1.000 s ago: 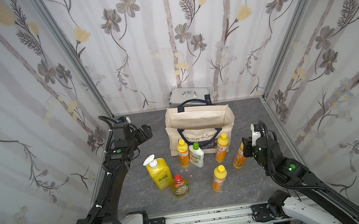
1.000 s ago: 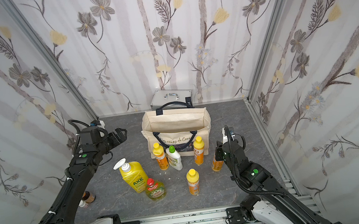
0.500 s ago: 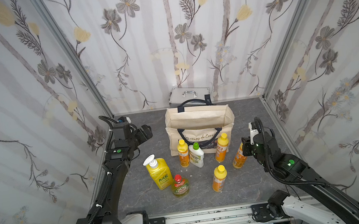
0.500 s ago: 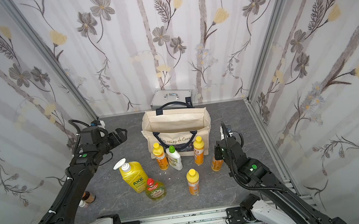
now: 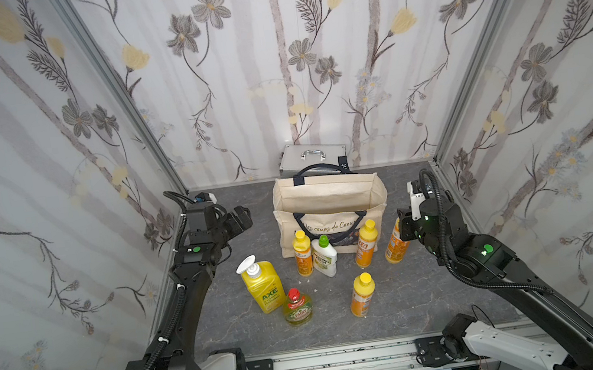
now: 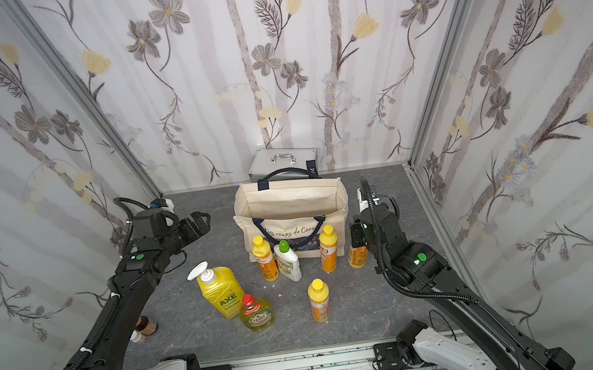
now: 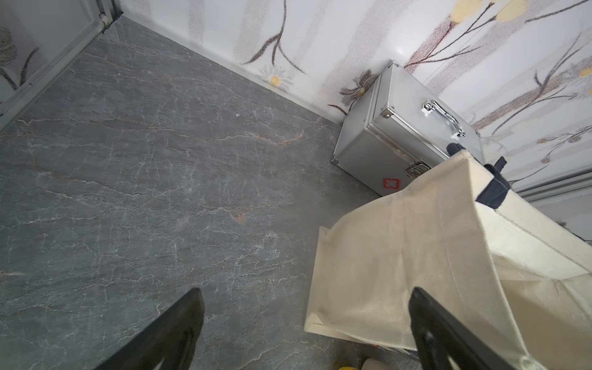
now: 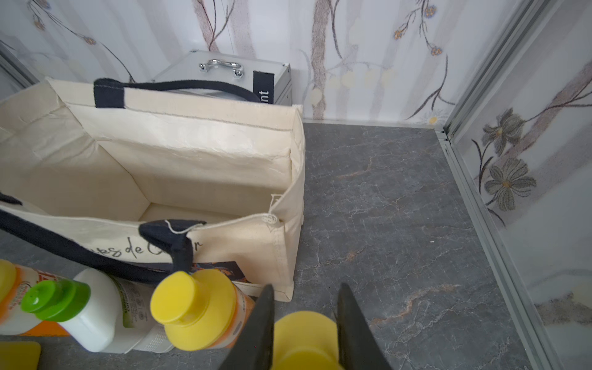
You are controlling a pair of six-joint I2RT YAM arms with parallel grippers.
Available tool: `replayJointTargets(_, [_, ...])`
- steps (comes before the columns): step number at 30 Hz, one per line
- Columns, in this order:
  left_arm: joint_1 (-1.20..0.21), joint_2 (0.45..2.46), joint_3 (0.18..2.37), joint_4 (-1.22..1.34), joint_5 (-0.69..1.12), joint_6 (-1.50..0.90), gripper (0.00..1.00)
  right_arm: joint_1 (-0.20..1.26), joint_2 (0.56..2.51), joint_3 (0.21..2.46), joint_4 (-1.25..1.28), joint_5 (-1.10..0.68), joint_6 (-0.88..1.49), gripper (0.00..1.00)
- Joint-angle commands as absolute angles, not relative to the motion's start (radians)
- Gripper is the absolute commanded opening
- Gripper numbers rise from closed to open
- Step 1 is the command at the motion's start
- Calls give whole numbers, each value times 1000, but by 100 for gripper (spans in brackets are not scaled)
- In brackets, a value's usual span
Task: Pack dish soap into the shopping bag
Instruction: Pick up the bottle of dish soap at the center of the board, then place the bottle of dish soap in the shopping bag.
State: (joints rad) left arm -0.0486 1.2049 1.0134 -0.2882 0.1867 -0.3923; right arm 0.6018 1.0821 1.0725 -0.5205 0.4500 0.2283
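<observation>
The cream shopping bag (image 5: 327, 197) (image 6: 289, 198) stands open at the middle back, empty inside in the right wrist view (image 8: 192, 153). In front of it stand an orange dish soap bottle (image 5: 302, 253), a white green-capped one (image 5: 323, 254) and another orange one (image 5: 365, 243). Nearer the front are an orange bottle (image 5: 362, 294), the yellow AXE pump bottle (image 5: 263, 287) and the small Fairy (image 5: 297, 308). My right gripper (image 5: 403, 226) (image 8: 306, 288) is shut on the yellow cap (image 8: 304, 333) of the orange bottle (image 5: 396, 248) right of the bag. My left gripper (image 5: 240, 216) (image 7: 306, 291) hangs open left of the bag, holding nothing.
A silver metal case (image 5: 312, 154) (image 7: 407, 128) sits behind the bag against the back wall. Flowered walls close in the left, back and right. Two small brown bottles (image 6: 142, 328) lie by the left arm's lower link.
My right gripper has risen slightly, keeping its grip on the orange bottle. The left arm and the other bottles have not moved.
</observation>
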Motion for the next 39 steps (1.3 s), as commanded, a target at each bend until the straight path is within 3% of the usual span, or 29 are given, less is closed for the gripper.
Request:
replayJointTargets(1, [-49,1200,1021,-288,190,-385,100,600,1114,1172,-489,493,162,0])
replayJointTargets(20, [-54,1198,1028,-301,188,-381,100,592,1390,1735,-480,431,-13,0])
replayJointTargets(39, [-58,1201,1036,-324,167,-364,100,574,1660,1907,-299,347,-53,0])
